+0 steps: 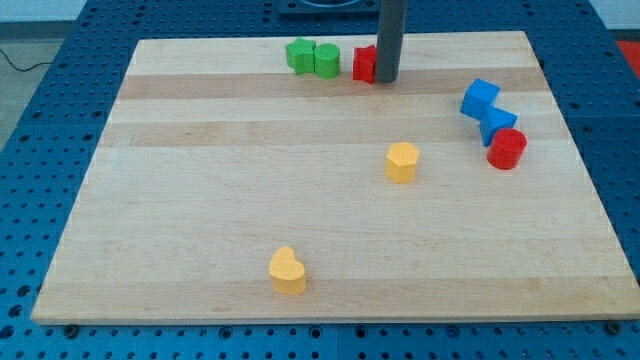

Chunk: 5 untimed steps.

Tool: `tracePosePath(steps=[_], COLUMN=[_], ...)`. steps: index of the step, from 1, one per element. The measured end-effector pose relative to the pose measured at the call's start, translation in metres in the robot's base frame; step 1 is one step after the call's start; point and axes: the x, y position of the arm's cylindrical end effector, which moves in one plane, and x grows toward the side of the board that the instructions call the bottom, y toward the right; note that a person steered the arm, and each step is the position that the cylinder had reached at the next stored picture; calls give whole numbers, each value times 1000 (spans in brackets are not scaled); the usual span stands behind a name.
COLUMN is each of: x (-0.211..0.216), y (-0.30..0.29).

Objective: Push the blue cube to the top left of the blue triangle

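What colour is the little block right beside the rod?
Red: the small red block touching my tip, in the camera view.

The desk [200,200] lies open across its left half and lower right of the frame. My tip [386,79] touches a red block [364,63] at top centre, two green blocks [313,57] just left. At right, blue cube [480,98], blue triangle [497,124] and red cylinder [507,148] cluster touching. Yellow blocks [402,161] [287,270] stand apart mid-desk.

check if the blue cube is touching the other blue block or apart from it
Touching: the blue cube sits against the blue triangle, no board showing between them.
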Motion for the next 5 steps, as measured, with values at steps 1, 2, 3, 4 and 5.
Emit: tracePosePath(steps=[1,2,3,4,5], x=[-10,-10,-14,-15,-15], y=[0,0,-10,-16,7])
